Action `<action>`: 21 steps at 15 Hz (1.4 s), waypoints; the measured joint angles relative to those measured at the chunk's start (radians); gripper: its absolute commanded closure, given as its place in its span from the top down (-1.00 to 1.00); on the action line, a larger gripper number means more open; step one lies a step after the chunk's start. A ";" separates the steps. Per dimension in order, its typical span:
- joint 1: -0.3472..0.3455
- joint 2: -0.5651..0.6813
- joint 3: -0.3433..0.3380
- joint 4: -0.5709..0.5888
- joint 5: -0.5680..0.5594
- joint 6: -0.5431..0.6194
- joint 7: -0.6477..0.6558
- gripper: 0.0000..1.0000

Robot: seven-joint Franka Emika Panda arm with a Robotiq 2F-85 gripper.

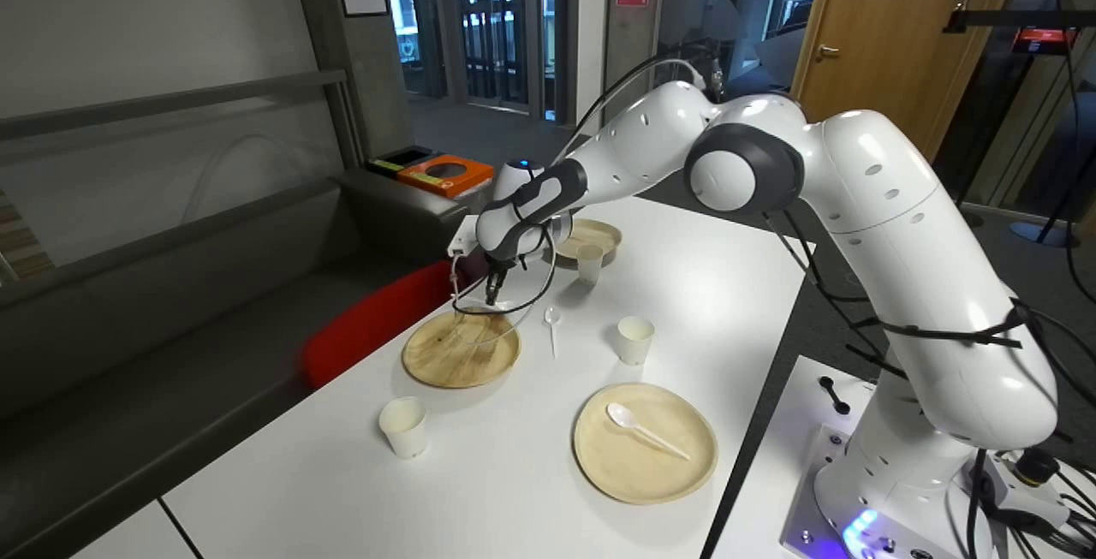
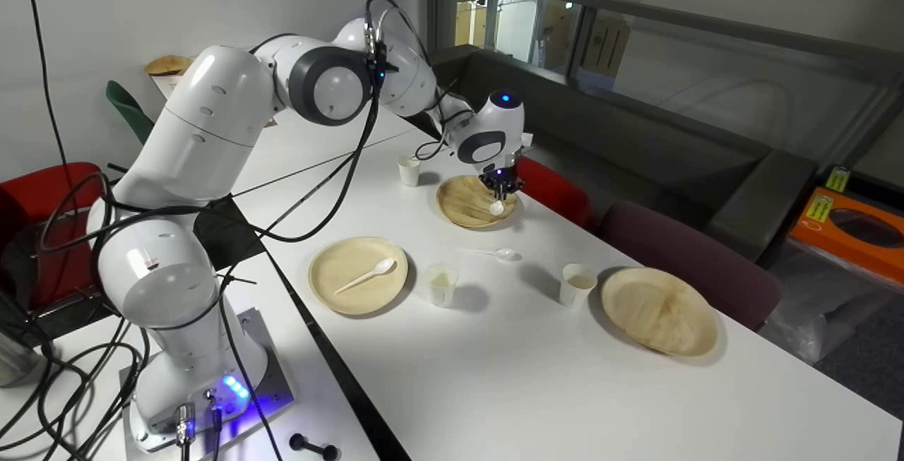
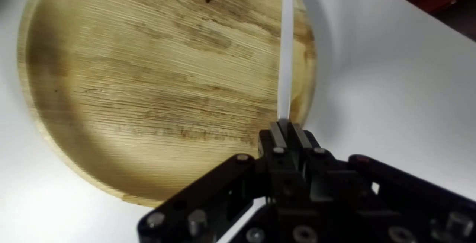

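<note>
Tabletop (image 3: 394, 120) lies below spoon (image 3: 285, 60) pinched in tool (image 3: 286, 129).

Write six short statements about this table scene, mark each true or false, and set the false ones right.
1. The claw is closed on a white utensil. True.
2. Three pale cups are on the white table. True.
3. One of those cups lies on its side. False: all three stand upright.
4. A white spoon rests in the plate nearest the robot's base. True.
5. No spoon lies directly on the table. False: another spoon does.
6. In the wrist view, the utensil shows against bare table only. False: it shows in front of a streaked plate.
</note>
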 measured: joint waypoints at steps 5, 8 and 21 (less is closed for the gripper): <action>-0.005 0.000 0.081 0.010 0.001 -0.102 -0.003 -0.96; -0.007 0.001 0.104 0.011 0.009 -0.106 -0.003 -0.96; -0.010 0.072 0.090 0.049 0.022 -0.081 0.086 -0.96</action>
